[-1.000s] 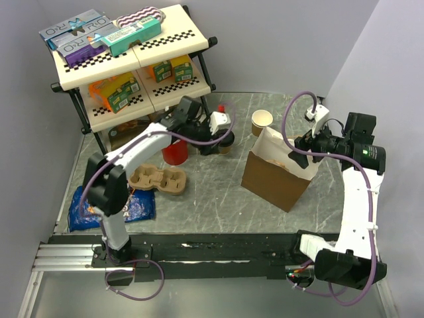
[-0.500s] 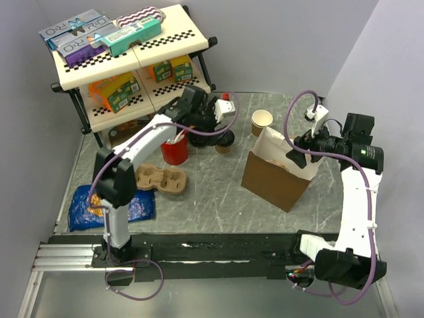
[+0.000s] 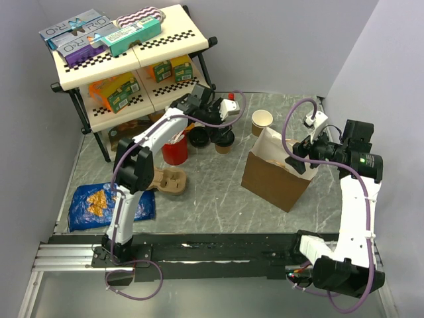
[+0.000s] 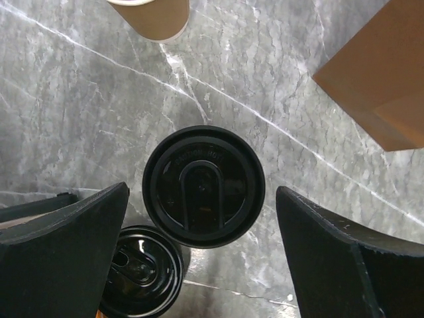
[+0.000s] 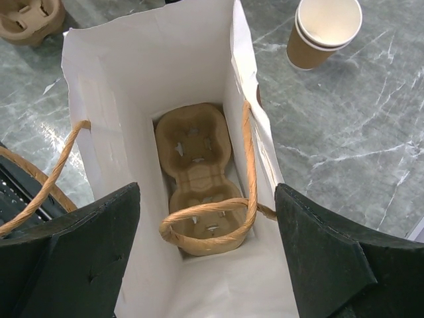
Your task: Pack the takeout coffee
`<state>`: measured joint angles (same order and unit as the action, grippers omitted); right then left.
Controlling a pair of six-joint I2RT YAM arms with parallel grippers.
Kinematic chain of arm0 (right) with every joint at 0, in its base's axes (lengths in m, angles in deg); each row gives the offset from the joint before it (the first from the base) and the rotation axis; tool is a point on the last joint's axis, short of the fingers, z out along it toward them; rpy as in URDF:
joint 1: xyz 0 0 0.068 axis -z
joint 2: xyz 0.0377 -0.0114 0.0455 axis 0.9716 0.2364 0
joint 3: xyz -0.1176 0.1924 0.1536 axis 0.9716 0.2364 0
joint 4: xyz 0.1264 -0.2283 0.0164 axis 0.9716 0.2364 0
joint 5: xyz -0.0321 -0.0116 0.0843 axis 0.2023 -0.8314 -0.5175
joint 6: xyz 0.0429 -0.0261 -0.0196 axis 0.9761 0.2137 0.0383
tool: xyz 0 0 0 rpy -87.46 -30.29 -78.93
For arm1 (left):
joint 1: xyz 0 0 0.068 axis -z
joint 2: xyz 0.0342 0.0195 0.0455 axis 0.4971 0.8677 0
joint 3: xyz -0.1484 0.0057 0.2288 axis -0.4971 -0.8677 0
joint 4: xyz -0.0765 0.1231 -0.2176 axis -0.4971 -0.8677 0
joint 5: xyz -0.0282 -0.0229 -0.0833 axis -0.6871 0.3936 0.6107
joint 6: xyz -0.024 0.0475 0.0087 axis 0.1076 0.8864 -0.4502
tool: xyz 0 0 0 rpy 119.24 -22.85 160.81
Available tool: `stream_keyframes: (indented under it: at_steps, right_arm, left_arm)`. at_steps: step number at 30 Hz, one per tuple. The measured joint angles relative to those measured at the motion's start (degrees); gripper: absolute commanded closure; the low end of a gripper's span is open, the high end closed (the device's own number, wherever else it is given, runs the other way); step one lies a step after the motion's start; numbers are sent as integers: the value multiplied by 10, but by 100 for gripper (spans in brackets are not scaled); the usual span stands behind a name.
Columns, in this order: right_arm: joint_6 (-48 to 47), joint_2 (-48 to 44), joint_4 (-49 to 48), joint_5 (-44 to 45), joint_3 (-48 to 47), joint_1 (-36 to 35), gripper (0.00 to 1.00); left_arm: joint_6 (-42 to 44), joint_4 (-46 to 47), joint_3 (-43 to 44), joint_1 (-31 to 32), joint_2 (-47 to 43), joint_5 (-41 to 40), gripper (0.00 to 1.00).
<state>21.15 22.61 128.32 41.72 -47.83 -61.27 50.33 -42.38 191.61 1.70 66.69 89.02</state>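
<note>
Left gripper [image 4: 202,197]: fingers spread wide, touching nothing.
Takeout coffee [image 4: 203,187]: upright, centred between those fingers, black lid facing up.
Right gripper [image 5: 207,192]: spread apart over paper bag [image 5: 132,86].

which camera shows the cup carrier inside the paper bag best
Right wrist: it looks straight down into the open paper bag, where the cup carrier lies on the bottom. Top external shows the bag from outside, its inside hidden. Left wrist catches only a corner of the bag.
</note>
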Motion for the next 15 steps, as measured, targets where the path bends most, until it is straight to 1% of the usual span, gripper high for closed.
stream_keyframes:
  at_steps: [8, 15]
  right_arm:
    - [1, 1, -1, 0, 4, 0, 12]
    - [1, 7, -1, 0, 4, 0, 12]
  left_arm:
    - [31, -26, 12, 0, 15, 1, 4]
    - [35, -28, 12, 0, 17, 1, 5]
